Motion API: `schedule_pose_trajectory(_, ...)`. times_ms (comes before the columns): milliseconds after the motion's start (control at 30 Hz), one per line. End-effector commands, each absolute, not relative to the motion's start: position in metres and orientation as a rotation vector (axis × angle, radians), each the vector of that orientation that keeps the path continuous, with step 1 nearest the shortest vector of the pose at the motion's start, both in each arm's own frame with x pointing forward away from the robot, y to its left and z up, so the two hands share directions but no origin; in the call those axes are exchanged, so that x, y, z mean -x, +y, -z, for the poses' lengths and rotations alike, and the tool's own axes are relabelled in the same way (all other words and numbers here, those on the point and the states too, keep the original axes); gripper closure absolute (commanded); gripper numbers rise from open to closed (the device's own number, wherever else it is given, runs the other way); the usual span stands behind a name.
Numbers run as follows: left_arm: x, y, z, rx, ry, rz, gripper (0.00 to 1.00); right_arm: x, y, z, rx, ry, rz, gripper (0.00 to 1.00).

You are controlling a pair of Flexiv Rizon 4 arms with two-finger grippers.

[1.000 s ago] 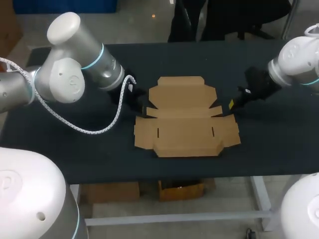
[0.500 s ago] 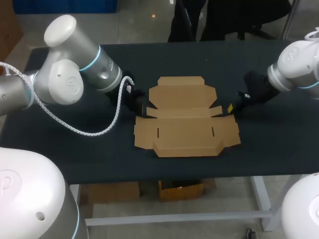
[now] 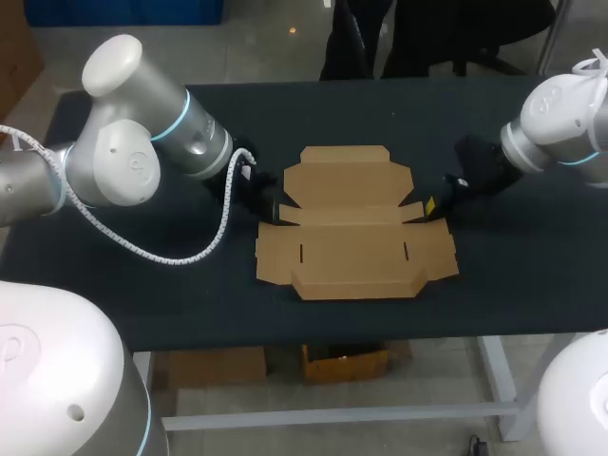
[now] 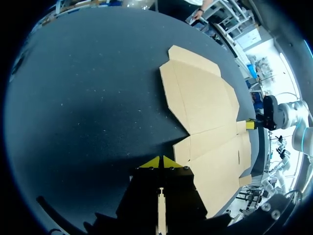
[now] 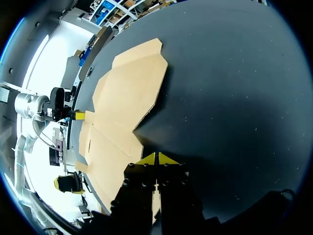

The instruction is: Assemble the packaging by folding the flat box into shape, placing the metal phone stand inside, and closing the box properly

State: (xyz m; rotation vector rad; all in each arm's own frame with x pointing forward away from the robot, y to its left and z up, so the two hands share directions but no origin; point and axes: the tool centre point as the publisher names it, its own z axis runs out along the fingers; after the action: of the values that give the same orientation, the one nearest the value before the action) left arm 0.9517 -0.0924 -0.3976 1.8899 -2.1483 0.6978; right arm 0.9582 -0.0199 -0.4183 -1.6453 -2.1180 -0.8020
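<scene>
Cardboard box (image 3: 353, 228) flat, left gripper (image 4: 160, 162), right gripper (image 5: 156, 158) flanking

A black desk (image 3: 532, 285) with a matte top; fine pale specks dot its surface, scattered thinly.

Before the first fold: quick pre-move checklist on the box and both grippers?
1. Box lying flat and fully unfolded on the table: ok.
2. Nothing lying on the box panels: ok.
3. Left gripper empty, fingers shut, at the notch on the box's left side: ok.
4. Right gripper empty, fingers shut, at the notch on the box's right side: ok.
5. Either gripper's tips actually touching the cardboard: cannot tell.
6. Phone stand located for the later step: not ok, it shows in no view.
</scene>
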Motion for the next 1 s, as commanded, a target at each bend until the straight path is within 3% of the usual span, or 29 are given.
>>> schedule_pose_trajectory(33,-0.951,-0.094,0.403,-1.885,-2.147,-0.71,1.0,-0.96,-0.02,0.419,1.63,-2.114,0.802,1.0)
schedule_pose_trajectory(1000,-0.962,-0.102,0.411,-1.845,-2.167,-0.732,1.0,-0.96,-0.013,0.417,1.61,-2.133,0.798,1.0)
